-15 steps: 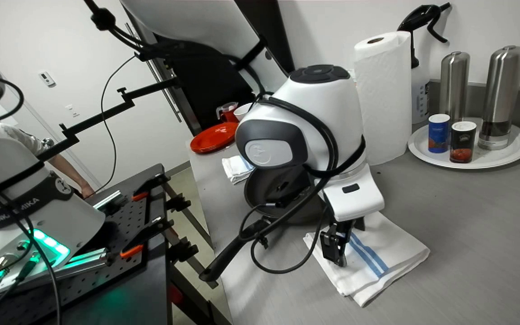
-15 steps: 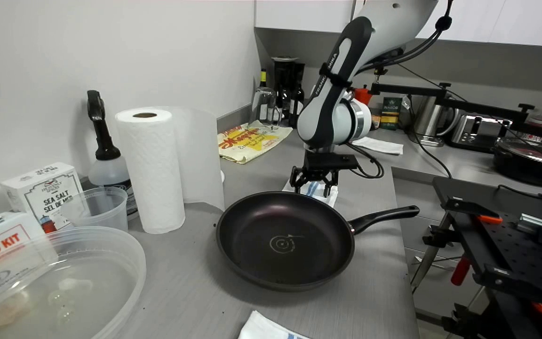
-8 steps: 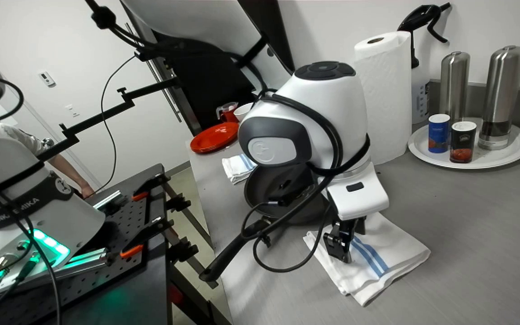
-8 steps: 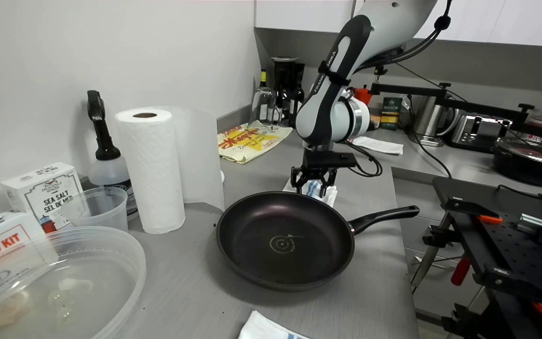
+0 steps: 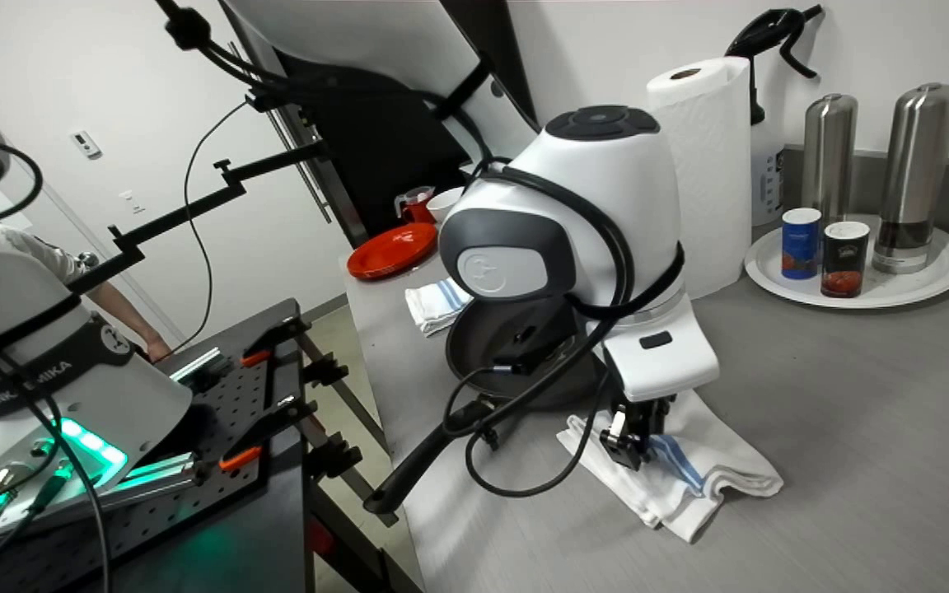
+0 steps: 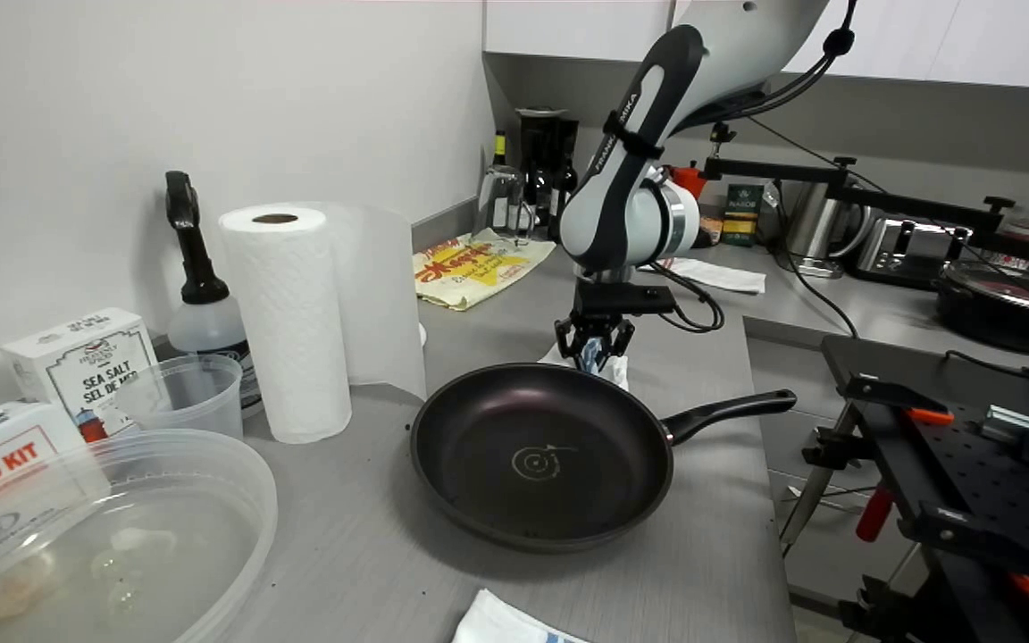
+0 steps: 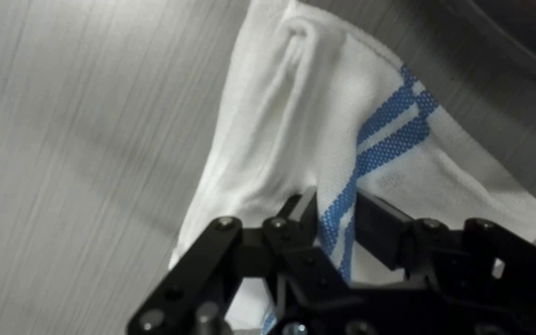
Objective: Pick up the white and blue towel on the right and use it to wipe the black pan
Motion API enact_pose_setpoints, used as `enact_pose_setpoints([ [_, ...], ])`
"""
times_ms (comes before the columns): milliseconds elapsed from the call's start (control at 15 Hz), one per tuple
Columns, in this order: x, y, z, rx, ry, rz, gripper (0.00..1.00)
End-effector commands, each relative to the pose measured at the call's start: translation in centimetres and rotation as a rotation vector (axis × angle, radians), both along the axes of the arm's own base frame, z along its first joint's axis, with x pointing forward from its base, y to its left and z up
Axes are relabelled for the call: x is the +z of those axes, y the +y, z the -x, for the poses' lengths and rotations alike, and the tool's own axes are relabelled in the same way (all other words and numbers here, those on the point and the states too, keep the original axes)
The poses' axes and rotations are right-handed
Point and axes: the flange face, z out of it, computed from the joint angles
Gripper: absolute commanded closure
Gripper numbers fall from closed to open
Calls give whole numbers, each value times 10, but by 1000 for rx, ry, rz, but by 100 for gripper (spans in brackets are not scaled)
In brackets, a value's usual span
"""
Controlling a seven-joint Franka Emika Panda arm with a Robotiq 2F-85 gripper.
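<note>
The white and blue towel (image 5: 742,469) lies bunched on the grey counter beside the black pan (image 5: 483,350). My gripper (image 7: 336,214) points down at it, its two fingers pressed on a raised fold with blue stripes, as the wrist view shows. White cloth spreads out on both sides of the fingers, still resting on the counter. In an exterior view the pan (image 6: 541,509) is in full sight, flat, with its handle (image 6: 729,411) toward the counter edge; the towel (image 6: 617,371) is partly hidden behind its rim and the gripper (image 6: 592,362).
Another folded cloth (image 5: 433,309) lies on the far side of the pan. A paper-towel roll (image 6: 287,330) stands near the wall. A white plate (image 5: 771,288) holds shakers and mills. A red plate (image 5: 392,249) and a clear tub (image 6: 251,545) are also on the counter.
The fingers have come together, gathering the towel into a fold and wrinkling it; its near corner has drawn inward. The arm has shifted slightly. The pan has not moved.
</note>
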Motion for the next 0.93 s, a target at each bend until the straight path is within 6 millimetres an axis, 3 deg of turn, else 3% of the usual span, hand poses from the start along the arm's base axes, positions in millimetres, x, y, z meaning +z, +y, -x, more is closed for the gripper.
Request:
enact_pose_setpoints([
  [0,-8,-2,-2,-22,13,-19,95],
  [333,0,-1,-4,-18,2,-28,94],
  [400,2,-1,-5,-19,-1,-32,87],
  [533,5,-1,-6,-22,-8,-40,85],
  [600,6,-1,-7,-23,-11,-41,64],
  [667,7,-1,-7,-26,-15,-44,54],
  [733,9,-2,-8,-30,-18,-46,61],
  [867,13,-2,-9,-35,-27,-48,59],
])
